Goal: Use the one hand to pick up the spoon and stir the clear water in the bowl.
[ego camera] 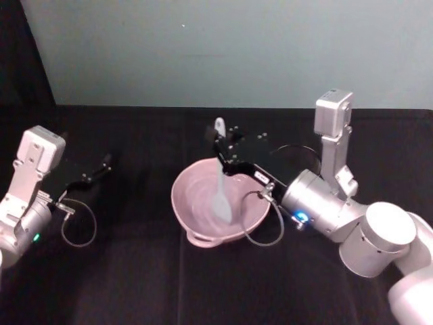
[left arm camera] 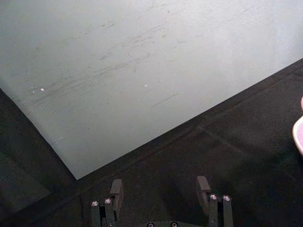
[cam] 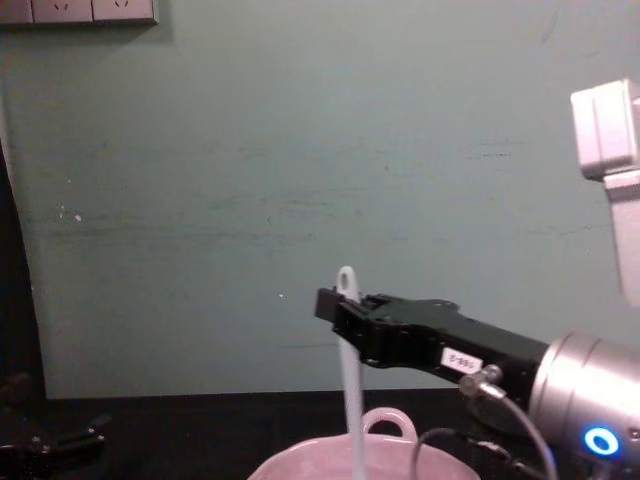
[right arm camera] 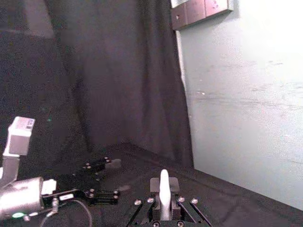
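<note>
One hand is on the job here: the black flat-jawed right hand [ego camera: 223, 157], on its silver wrist with the blue ring light, reaches in from the right of the head view to mid-frame. It is clamped on the handle of the slim white plastic spoon [ego camera: 221, 183]. The spoon stands near upright, its oval-holed end poking up above the jaws. Its pale greyish head is down inside the wide pale pink ceramic bowl [ego camera: 179, 196], centre frame on the black-draped counter [ego camera: 135, 284].

The chest view agrees: right hand [cam: 340, 308] pinching the spoon [cam: 350, 400] high on the handle, bowl [cam: 300, 465] at the bottom edge, loop handle showing. The right wrist view has the spoon [right arm camera: 164, 187] pinned between closed jaws. The water itself is too clear to make out.

Now, the stirring. My read is small, slow circles, with the spoon head low and off the wall. With a grip that high on a slim handle, a knock against the ceramic could twist the spoon in the jaws or shove the bowl. A level wrist should stop the head lifting clear and flinging drops.

The left hand [ego camera: 103, 162], fingers [left arm camera: 116, 189] apart, is parked at far left of the head view, well apart from the bowl.
</note>
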